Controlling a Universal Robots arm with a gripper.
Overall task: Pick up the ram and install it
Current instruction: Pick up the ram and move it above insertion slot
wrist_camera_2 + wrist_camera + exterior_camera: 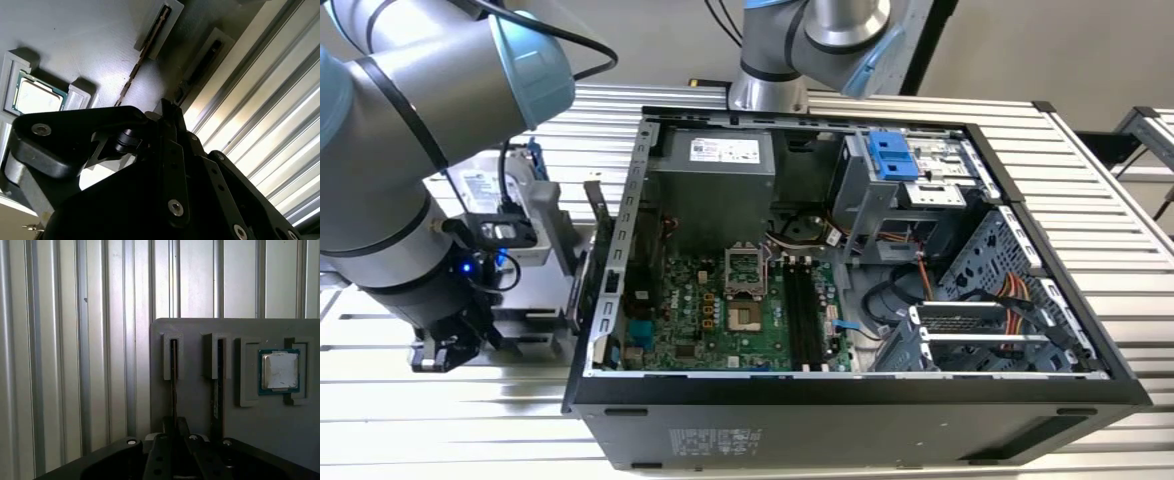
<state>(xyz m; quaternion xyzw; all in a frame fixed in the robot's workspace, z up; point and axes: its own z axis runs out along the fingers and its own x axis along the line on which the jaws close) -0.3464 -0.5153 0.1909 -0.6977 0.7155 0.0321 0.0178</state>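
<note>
Ram upright on edge in grey holder, slot nearest the ribbed worktop, in line with the jaws, near end hidden behind their tips; clenched or released, cannot tell.

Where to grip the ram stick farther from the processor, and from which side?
I'd pinch the ram across its two flat faces near mid-length, coming straight down onto the holder. It stands on edge in a slot, but its flat faces are free near the middle; the gripper sits in line with it.
</note>
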